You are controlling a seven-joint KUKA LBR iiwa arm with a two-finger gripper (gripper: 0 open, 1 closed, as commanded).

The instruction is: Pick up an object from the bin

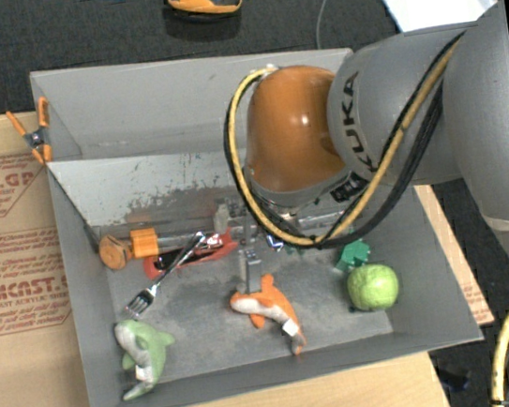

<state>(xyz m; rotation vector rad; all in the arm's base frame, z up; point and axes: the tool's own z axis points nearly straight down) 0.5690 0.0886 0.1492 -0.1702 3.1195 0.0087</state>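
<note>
In the bin (129,122), a toy fish (268,309) lies mid-floor, an apple (373,287) right of it, a fork (164,277) and stuffed toy (142,350) left.

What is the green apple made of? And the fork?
The green apple looks like smooth plastic, probably a toy: its skin is even and slightly glossy. The fork looks like metal, silvery with bright glints, though shiny plastic is possible.

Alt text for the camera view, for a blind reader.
The arm's hand hangs over an orange-and-white toy in the middle of the grey bin. A green apple lies to its right, a pale green toy front left, a fork and an orange cylinder back left.
</note>
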